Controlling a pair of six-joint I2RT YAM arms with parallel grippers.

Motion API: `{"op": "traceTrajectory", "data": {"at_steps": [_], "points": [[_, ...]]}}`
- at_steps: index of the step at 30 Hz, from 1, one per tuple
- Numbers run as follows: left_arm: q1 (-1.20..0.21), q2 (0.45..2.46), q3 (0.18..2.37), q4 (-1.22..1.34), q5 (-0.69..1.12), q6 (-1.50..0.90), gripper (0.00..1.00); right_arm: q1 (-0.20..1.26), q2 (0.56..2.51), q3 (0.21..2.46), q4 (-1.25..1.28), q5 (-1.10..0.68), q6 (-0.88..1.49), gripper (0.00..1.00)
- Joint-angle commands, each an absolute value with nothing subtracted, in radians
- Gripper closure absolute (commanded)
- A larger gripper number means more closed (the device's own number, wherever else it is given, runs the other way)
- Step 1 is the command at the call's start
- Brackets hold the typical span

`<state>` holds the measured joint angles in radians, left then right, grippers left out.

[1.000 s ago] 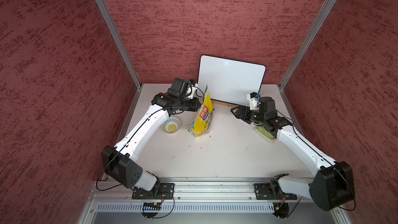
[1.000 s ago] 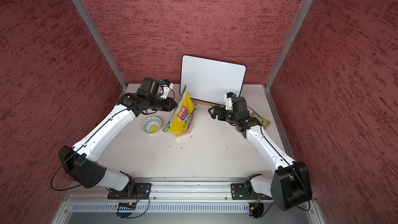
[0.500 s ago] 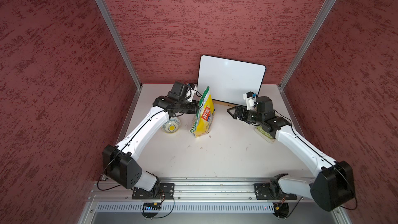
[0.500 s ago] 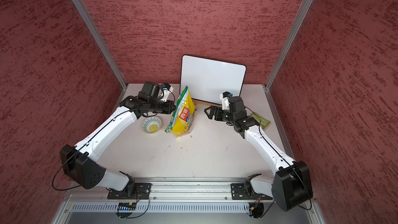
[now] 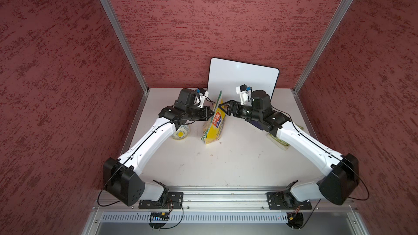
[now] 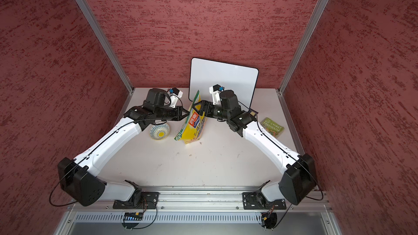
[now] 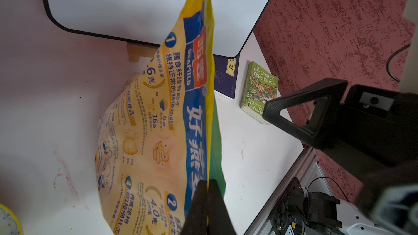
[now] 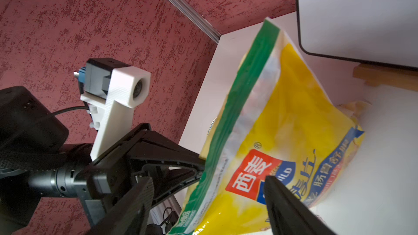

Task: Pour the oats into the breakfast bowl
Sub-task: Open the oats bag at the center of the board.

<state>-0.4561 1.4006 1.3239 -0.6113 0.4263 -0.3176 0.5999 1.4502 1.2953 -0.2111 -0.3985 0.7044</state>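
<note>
Now, the left gripper (image 7: 207, 184) is clamped on the green top edge of the oat pouch (image 5: 213, 127), which stands on the surface (image 5: 226, 166) near the bowl (image 6: 159, 131). The right gripper (image 5: 223, 107) is nearing that edge, jaws apart: it should bite high, then pull gently.

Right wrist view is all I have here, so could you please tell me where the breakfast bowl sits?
Observer: The breakfast bowl stands on the table just to the robot's left of the pouch, partly under the left arm.
Operator: Thank you. Is the left gripper truly clamped on the pouch?
Observer: Yes. In the left wrist view the left gripper is shut on the pouch's green top edge.
Operator: Is there anything on my arm's side that I should know about?
Observer: A green paperback lies flat near the table's right edge, well apart from the pouch.
</note>
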Motion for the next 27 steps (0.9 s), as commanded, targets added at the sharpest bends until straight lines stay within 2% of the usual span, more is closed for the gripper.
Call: {"op": "traceTrajectory", "data": {"at_steps": [1, 9, 16, 21, 25, 27], "points": [[-0.463, 1.393, 1.325, -0.558, 0.454, -0.328, 1.00, 0.624, 1.516, 1.348, -0.296, -0.334, 0.730, 0.23], [-0.472, 1.395, 1.321, -0.563, 0.438, -0.325, 1.00, 0.656, 1.603, 1.424, -0.403, -0.254, 0.703, 0.37], [-0.475, 1.394, 1.324, -0.561, 0.427, -0.327, 1.00, 0.659, 1.595, 1.422, -0.469, -0.142, 0.667, 0.47], [-0.486, 1.401, 1.329, -0.560, 0.422, -0.327, 1.00, 0.670, 1.619, 1.451, -0.466, -0.186, 0.671, 0.51], [-0.510, 1.415, 1.348, -0.578, 0.405, -0.309, 1.00, 0.687, 1.657, 1.493, -0.473, -0.215, 0.675, 0.61], [-0.517, 1.421, 1.352, -0.582, 0.392, -0.306, 1.00, 0.687, 1.666, 1.493, -0.457, -0.245, 0.689, 0.71]]}}
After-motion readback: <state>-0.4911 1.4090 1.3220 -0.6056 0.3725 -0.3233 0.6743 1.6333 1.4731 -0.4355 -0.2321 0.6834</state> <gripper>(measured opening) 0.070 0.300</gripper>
